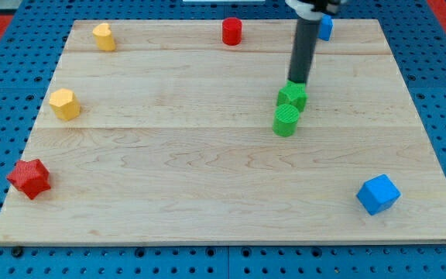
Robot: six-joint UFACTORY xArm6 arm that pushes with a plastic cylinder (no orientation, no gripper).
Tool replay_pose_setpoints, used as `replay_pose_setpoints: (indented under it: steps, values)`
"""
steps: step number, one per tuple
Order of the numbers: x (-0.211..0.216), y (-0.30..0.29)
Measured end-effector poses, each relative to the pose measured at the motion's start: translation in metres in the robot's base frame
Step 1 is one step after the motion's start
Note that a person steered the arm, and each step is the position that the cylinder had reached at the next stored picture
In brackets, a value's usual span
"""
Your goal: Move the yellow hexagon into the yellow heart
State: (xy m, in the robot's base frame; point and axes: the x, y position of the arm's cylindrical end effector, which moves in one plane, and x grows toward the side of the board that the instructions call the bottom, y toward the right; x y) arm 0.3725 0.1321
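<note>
The yellow hexagon [64, 104] sits near the board's left edge, at mid height. The yellow heart [104, 36] sits at the top left corner of the board, above and slightly right of the hexagon, well apart from it. My tip [298, 82] is right of the board's middle, far to the right of both yellow blocks. It stands just above a green star-like block [293, 96], touching or nearly touching its upper edge.
A green cylinder [286, 121] sits right below the green block. A red cylinder [231, 32] is at the top middle. A blue block [326, 28] is partly hidden behind the rod. A red star [29, 177] is at lower left, a blue cube [378, 194] at lower right.
</note>
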Motion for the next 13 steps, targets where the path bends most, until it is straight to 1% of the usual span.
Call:
replay_pose_setpoints:
  steps: [1,2,3,4,5,6,7,8,9,10,11,12,13]
  values:
    - [0.004,-0.011]
    - [-0.049,0.003]
    - [-0.053,-0.108]
    - [0.006,-0.211]
    - [0.104,-0.226]
    - [0.112,-0.312]
    - [0.053,-0.325]
    - [0.081,-0.335]
    - [0.081,-0.403]
    - [0.017,-0.386]
    - [-0.029,-0.347]
    - [0.014,-0.358]
    - [0.042,-0.304]
